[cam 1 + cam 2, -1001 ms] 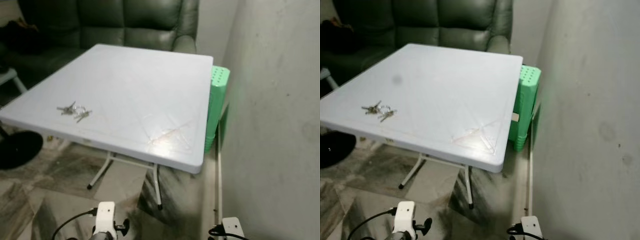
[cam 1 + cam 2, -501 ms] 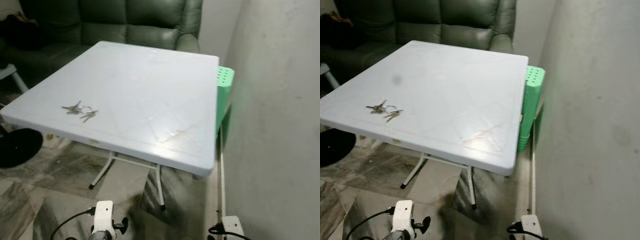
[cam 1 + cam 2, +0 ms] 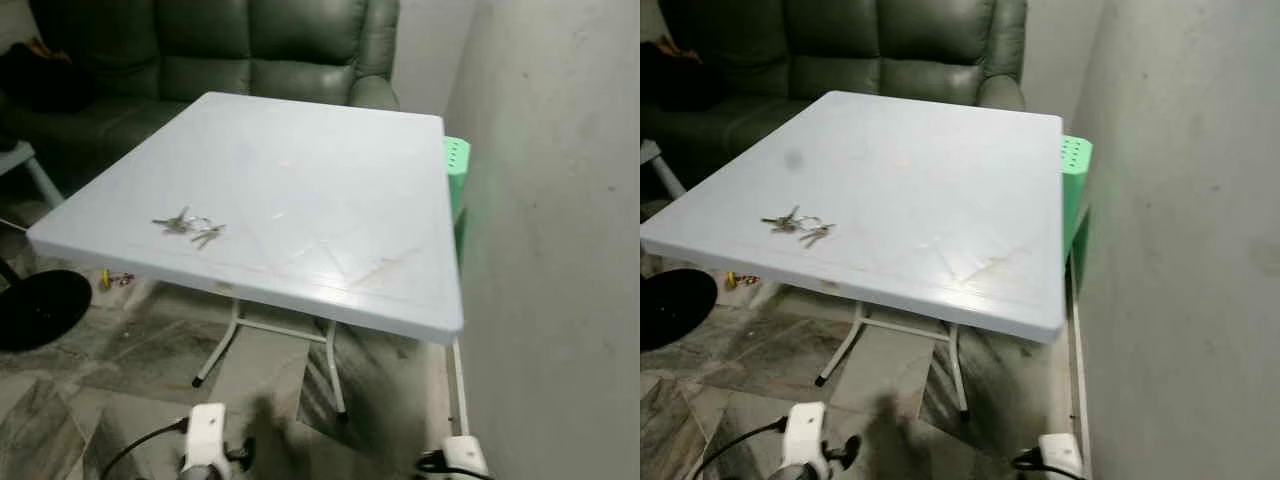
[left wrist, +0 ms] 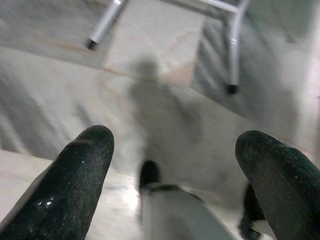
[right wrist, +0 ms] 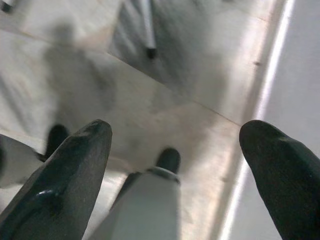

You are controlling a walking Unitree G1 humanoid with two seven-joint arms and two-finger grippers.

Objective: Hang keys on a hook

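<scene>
Silver keys (image 3: 190,226) are lying flat near the left edge of the white worktop (image 3: 330,190). Both the left gripper (image 4: 175,165) and right gripper (image 5: 175,160) are hanging low over the floor, jaws spread and holding nothing. Judging from this, flat keys risk sliding off that edge when pinched.

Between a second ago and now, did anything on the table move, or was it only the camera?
Only the camera: the view has shifted, so the white table sits differently in frame. The keys lie in the same spot near its left front edge, untouched. Both end effectors, left and right, hang open over the floor.
</scene>
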